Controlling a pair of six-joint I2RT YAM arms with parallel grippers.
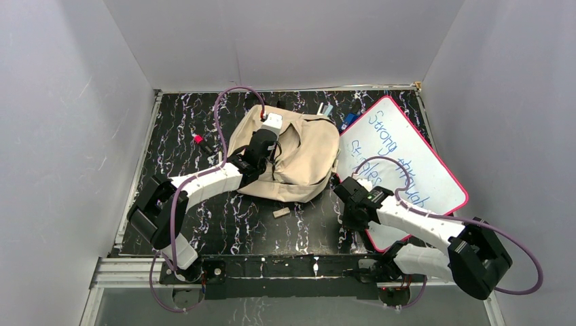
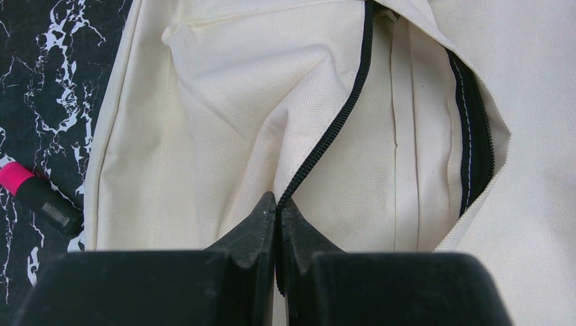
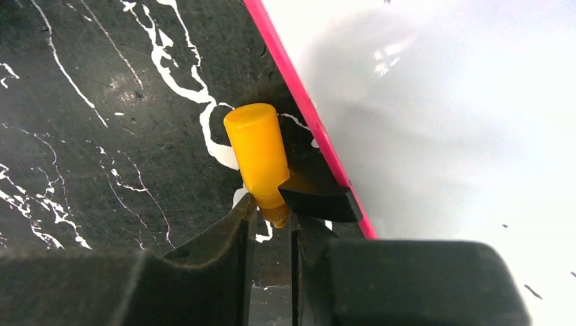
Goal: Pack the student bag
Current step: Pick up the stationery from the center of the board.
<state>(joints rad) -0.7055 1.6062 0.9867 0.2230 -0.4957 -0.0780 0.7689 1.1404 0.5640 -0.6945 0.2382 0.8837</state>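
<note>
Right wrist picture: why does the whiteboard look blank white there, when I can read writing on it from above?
Right wrist view: the whiteboard is washed out by bright light, with a soft grey shadow across it; the yellow plastic piece is sharp. Top external view: even light, blue writing legible. Left wrist view: the weave of the student bag is crisp.

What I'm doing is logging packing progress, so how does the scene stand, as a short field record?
bag: student bag, beige, on the table, zipper open
left gripper: shut on the bag's zipper edge
right gripper: jaws narrowly apart around end of yellow cap; grip unclear
whiteboard: right of bag; cap beside its pink frame
loose: pink marker left of bag
</note>
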